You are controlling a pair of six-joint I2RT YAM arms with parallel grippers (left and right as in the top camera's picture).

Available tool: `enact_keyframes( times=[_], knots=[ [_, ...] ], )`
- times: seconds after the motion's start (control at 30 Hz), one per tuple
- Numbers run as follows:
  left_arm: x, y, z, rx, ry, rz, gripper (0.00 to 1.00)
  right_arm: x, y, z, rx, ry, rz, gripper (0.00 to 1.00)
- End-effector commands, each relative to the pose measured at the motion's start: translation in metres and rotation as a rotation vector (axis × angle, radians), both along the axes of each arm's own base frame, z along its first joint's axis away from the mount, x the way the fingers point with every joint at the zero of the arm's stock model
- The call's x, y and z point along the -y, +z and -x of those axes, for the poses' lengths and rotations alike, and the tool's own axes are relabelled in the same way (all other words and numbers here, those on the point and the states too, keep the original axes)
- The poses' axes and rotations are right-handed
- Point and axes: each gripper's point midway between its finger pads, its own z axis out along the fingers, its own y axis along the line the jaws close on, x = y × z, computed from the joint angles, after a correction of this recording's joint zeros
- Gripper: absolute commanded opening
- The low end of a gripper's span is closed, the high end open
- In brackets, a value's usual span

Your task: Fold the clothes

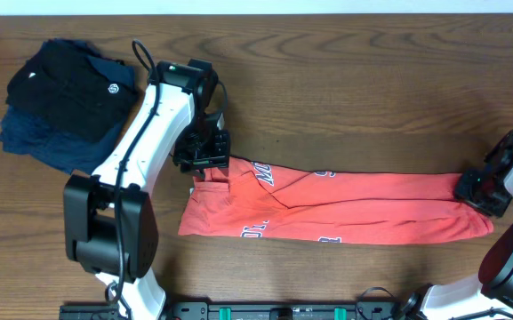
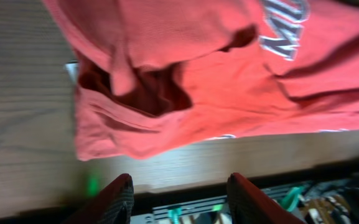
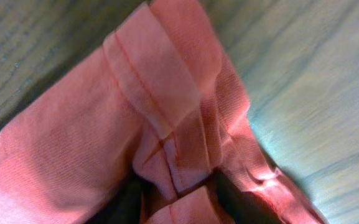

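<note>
Overhead: one coral-red T-shirt [image 1: 354,209] lies on the table [image 1: 372,80] as a long narrow band running left to right, sides already turned in lengthwise, print showing only in scraps along the edges. Judged partway: the long fold looks done, the crosswise folds do not, and the left end is rumpled. The left gripper [image 1: 204,158] sits at the band's upper left corner; the right gripper [image 1: 476,191] is on the far right end. A heap of black and navy garments [image 1: 60,107] lies well apart at upper left, untouched. No second red shirt in view. Left wrist: fingers [image 2: 114,199] spread apart at the bottom edge with nothing between them; cloth hangs loose beyond them, a sleeve or collar opening gaping dark, a corner of the lettering [image 2: 285,31] cut off at the top. Whether the opening is sleeve or neck, cannot tell. Right wrist: a stitched hem [image 3: 148,81] doubled over and bunched, running down into the dark fingers [image 3: 232,193], which are part open and letting go of the wad of shirt. The fingertips themselves are mostly buried under cloth and cut by the frame's bottom, so how many layers lie between them is not readable.
</note>
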Motion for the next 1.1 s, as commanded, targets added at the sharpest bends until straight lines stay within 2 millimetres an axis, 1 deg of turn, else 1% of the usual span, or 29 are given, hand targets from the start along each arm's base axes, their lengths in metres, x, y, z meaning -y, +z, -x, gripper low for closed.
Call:
enact_keyframes(
  times=[0.0,0.07,0.1,0.2,0.23,0.27,0.3,0.43,0.5,0.57,0.67,0.7,0.73,0.77,0.93,1.07],
  knots=[
    [0.013,0.019,0.002,0.02,0.03,0.084,0.52,0.014,0.005,-0.001,-0.007,-0.013,0.04,0.52],
    [0.021,0.019,0.004,0.018,0.018,0.107,0.52,0.013,0.005,-0.001,-0.01,-0.013,0.038,0.52],
    [0.025,0.016,0.005,0.024,0.006,0.109,0.52,0.013,0.005,-0.001,-0.01,-0.013,0.038,0.51],
    [0.036,0.006,0.008,0.035,-0.032,0.113,0.5,0.012,0.005,-0.001,-0.009,-0.013,0.032,0.38],
    [0.037,0.001,0.011,0.03,-0.039,0.107,0.48,0.011,0.004,-0.001,-0.01,-0.012,0.027,0.34],
    [0.037,-0.006,0.016,0.017,-0.042,0.095,0.45,0.01,0.004,0.0,-0.012,-0.012,0.022,0.31],
    [0.037,-0.012,0.02,0.003,-0.035,0.084,0.45,0.009,0.004,0.001,-0.015,-0.014,0.02,0.3],
    [0.031,-0.041,0.038,-0.051,-0.021,0.061,0.45,0.009,0.004,0.002,-0.019,-0.022,0.017,0.3],
    [0.029,-0.054,0.044,-0.06,-0.021,0.057,0.45,0.009,0.004,0.002,-0.019,-0.022,0.017,0.3],
    [0.026,-0.067,0.046,-0.048,-0.024,0.051,0.45,0.008,0.004,0.002,-0.018,-0.023,0.015,0.27],
    [0.012,-0.085,0.042,-0.002,-0.031,-0.028,0.45,0.007,0.004,0.001,-0.012,-0.021,0.005,0.21],
    [0.009,-0.089,0.041,0.008,-0.027,-0.048,0.45,0.006,0.003,0.0,-0.009,-0.02,-0.001,0.17],
    [0.007,-0.092,0.04,0.02,-0.027,-0.061,0.45,0.005,0.003,0.0,-0.007,-0.019,-0.003,0.09],
    [0.004,-0.097,0.038,0.034,-0.029,-0.072,0.45,0.005,0.003,0.0,-0.008,-0.019,-0.004,0.06],
    [0.005,-0.116,0.027,0.077,-0.026,-0.071,0.45,0.006,0.001,-0.001,0.004,-0.019,0.004,0.06],
    [0.003,-0.128,0.008,0.126,0.004,-0.054,0.44,0.007,-0.002,-0.01,0.038,-0.015,-0.001,0.06]
  ],
)
